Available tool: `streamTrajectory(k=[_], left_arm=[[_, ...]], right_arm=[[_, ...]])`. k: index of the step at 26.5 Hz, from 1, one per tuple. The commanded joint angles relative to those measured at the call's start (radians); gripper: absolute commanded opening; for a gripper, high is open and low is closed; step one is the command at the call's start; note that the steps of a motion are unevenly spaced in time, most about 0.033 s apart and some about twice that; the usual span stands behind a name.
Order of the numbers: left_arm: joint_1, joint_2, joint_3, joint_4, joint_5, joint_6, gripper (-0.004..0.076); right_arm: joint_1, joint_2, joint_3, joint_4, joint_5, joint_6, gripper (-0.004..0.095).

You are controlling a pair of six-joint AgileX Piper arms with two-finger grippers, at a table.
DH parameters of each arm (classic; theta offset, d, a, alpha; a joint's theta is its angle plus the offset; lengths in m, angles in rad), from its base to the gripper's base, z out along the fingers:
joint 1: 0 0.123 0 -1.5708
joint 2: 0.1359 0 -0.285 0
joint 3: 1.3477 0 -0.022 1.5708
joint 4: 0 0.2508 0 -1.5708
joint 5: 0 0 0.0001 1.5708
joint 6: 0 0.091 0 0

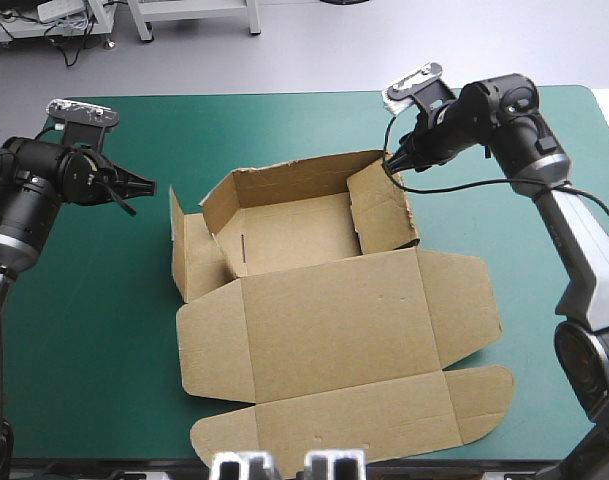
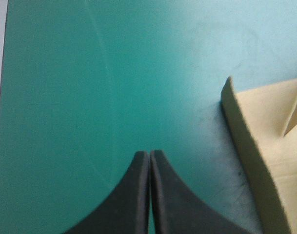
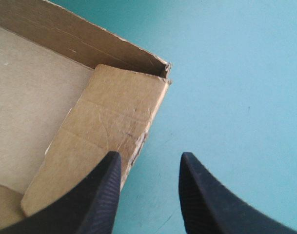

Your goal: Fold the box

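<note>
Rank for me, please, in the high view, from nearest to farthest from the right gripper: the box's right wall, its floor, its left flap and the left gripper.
1. Right wall: directly at the right gripper.
2. Floor: inside, left of that wall.
3. Left flap: splayed outward, farther left.
4. Left gripper: farthest, past that flap.

Pale grey floor (image 1: 314, 55) beyond the far edge of the teal-green table (image 1: 84, 330), white frame legs (image 1: 142, 22) on it.
</note>
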Motion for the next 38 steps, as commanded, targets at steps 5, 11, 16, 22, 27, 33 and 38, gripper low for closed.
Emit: streamTrajectory(k=[5,11,16,22,27,33,38], left_arm=[[0.002,-0.031,-0.034,0.163,0.257,-0.001,-0.001],[0.002,-0.03,-0.034,0.137,0.265,0.0,-0.001],[0.002,-0.026,-0.034,0.124,0.247,0.0,-0.001],[0.002,-0.026,-0.034,0.042,0.22,0.003,-0.001],[0.002,-0.026,-0.034,-0.003,0.19,0.003,-0.001],[0.002,-0.026,-0.034,0.029,0.113,-0.011,-0.001],[0.002,-0.026,-0.034,0.147,-0.042,-0.157,-0.001]], right_arm=[[0.001,-0.066,-0.105,0.015,0.134,0.116,0.0372],[0.001,0.06,-0.103,0.022,0.134,0.131,0.0372],[0.001,0.15,-0.103,0.022,0.134,0.144,0.0372],[0.001,0.203,-0.103,0.036,0.134,0.146,0.0372],[0.001,0.234,-0.103,0.066,0.134,0.124,0.0342],[0.001,0.248,-0.103,0.075,0.134,0.115,-0.0013],[-0.009,0.181,-0.124,0.081,0.134,0.138,-0.0019]])
